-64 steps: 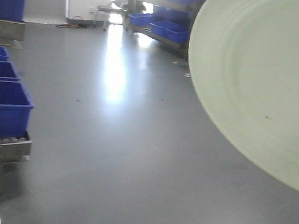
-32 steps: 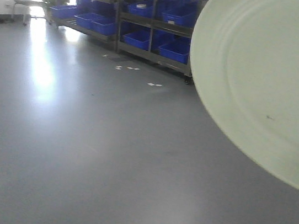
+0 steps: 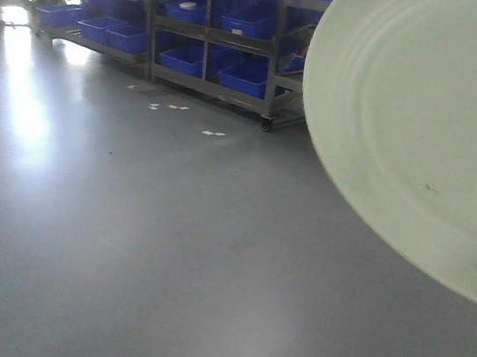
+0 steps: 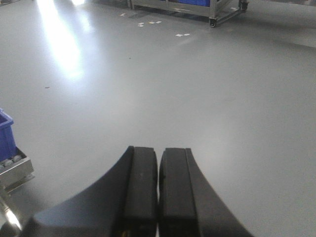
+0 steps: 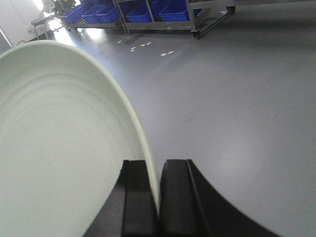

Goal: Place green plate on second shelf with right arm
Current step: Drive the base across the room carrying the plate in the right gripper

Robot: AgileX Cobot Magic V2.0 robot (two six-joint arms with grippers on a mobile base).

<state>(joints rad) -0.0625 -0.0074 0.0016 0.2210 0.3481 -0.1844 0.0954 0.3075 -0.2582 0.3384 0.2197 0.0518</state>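
Observation:
The green plate point(image 3: 422, 133) fills the upper right of the front view, pale sage with faint rings and a tiny dark speck, held up in the air and tilted. In the right wrist view the green plate point(image 5: 59, 143) stands on edge, its rim pinched between the two black fingers of my right gripper point(image 5: 159, 170), which is shut on it. My left gripper point(image 4: 158, 158) hangs over bare grey floor, its pads pressed together with nothing between them. The shelf rack point(image 3: 216, 24) stands far off at the back.
Metal racks loaded with blue bins point(image 3: 244, 77) line the back wall. White scraps point(image 3: 213, 132) lie on the grey floor before them. A blue bin on a low metal frame point(image 4: 7, 148) sits at the left edge of the left wrist view. A glare patch point(image 3: 27, 104) lights the floor.
The view has swung to the right: the near left rack with blue bins left the frame and the far racks slid leftward into view. The plate keeps its place in the frame.

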